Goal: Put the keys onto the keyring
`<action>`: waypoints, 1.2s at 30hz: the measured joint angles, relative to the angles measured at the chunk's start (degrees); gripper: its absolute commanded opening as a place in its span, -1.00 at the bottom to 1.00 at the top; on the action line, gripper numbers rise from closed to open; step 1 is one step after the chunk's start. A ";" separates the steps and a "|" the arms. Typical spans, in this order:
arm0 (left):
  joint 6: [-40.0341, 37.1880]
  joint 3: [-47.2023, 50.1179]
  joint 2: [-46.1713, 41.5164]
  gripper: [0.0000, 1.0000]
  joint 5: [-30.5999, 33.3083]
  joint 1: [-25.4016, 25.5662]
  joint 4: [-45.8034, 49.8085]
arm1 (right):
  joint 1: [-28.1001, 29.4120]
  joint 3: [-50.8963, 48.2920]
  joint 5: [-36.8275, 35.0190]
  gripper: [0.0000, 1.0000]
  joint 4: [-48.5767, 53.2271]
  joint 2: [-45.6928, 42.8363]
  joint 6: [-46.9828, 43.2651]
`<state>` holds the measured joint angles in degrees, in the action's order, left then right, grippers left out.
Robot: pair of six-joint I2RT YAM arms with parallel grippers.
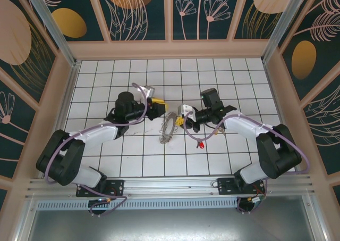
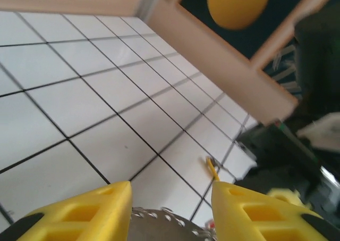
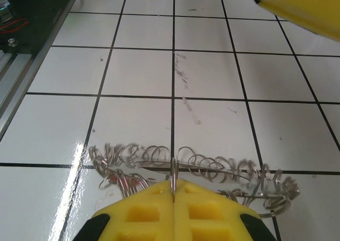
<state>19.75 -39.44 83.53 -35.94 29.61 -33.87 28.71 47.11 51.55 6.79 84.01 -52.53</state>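
Note:
The keyring (image 1: 168, 127) hangs tilted above the tiled floor between my two grippers, its rim fringed with wire loops (image 3: 202, 164). My right gripper (image 3: 173, 183) is shut on one small loop of that rim; from above it (image 1: 180, 119) sits just right of the ring. My left gripper (image 2: 171, 190) is open, and the ring's rim (image 2: 159, 224) shows low between its yellow fingers; from above it (image 1: 158, 108) is at the ring's upper left. One red-headed key (image 1: 202, 143) lies loose on the floor under the right arm. A faint red fleck (image 3: 115, 177) shows among the loops.
Wooden walls (image 1: 170, 48) box in the white tiled floor (image 1: 133, 161). The left gripper's yellow finger (image 3: 297, 7) crosses the top right of the right wrist view. Free tiles lie behind and in front of the ring.

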 measured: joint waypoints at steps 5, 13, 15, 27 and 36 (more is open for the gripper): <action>-13.57 -2.69 0.09 -0.27 -4.96 0.44 5.66 | -0.66 -0.04 -0.35 -1.00 -0.57 -0.94 0.24; -34.18 -8.24 3.02 -0.32 -10.86 0.94 18.16 | -2.73 -0.37 -0.46 -1.00 -2.29 -2.86 0.55; -36.87 -9.46 4.15 -0.31 -12.00 1.11 19.67 | -2.91 -0.37 -0.48 -1.00 -2.29 -2.86 0.52; -47.23 -15.72 8.72 -0.30 -15.10 1.97 28.24 | -3.23 -0.37 -0.46 -1.00 -2.47 -2.86 0.42; -49.46 -17.57 10.45 -0.40 -15.96 2.82 30.21 | -3.28 -0.37 -0.44 -1.00 -4.02 -2.86 0.46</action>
<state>-29.71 -57.01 93.97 -51.90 32.42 -3.66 25.43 46.74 51.11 2.76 81.14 -52.07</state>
